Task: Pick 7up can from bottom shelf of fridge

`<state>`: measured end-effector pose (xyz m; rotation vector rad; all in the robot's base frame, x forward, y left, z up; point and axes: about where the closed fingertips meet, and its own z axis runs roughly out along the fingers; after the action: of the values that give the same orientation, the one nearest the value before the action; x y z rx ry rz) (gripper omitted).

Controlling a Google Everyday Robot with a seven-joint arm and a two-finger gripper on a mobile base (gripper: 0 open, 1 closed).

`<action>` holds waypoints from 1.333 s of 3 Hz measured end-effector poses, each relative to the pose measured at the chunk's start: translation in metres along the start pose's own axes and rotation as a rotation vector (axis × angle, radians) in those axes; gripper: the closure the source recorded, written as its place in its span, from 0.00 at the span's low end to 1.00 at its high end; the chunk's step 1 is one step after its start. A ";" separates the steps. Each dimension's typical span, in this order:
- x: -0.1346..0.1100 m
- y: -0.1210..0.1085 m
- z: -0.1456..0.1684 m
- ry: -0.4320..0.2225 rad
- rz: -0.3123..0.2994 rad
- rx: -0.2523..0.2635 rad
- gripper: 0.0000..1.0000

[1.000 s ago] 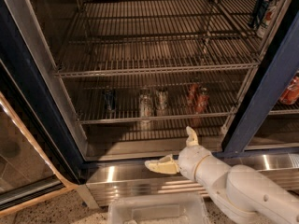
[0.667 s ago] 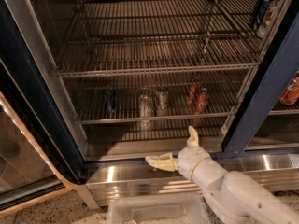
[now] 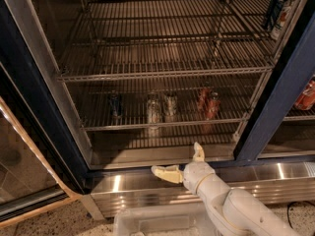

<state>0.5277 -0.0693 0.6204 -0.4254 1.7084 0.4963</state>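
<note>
The 7up can [image 3: 171, 105], dull grey-green, stands upright on the bottom shelf [image 3: 128, 127] of the fridge [image 3: 34, 82], near the middle. A paler silver can [image 3: 153, 110] stands just left of it. My gripper [image 3: 178, 160] is open and empty. It hangs in front of the fridge's lower sill, below and slightly right of the 7up can and well clear of it. One finger [image 3: 165, 172] points left and the other [image 3: 198, 152] points up.
A dark blue can [image 3: 114, 104] stands at the shelf's left and two red cans [image 3: 208, 102] at its right. The glass door [image 3: 19, 166] is open at the left. A blue post [image 3: 275, 97] bounds the right. A steel base panel [image 3: 133, 183] and a clear bin [image 3: 162, 222] lie below.
My arm has sunk a little lower in the view and the gripper has shifted slightly left. Its fingers stay spread. The cans have not moved.
</note>
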 end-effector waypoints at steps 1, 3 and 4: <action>0.000 0.000 0.000 0.000 0.000 0.000 0.00; 0.002 -0.032 0.010 -0.085 0.043 0.059 0.00; 0.014 -0.054 0.022 -0.164 0.090 0.102 0.00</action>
<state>0.5717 -0.1026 0.5984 -0.2283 1.5915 0.4932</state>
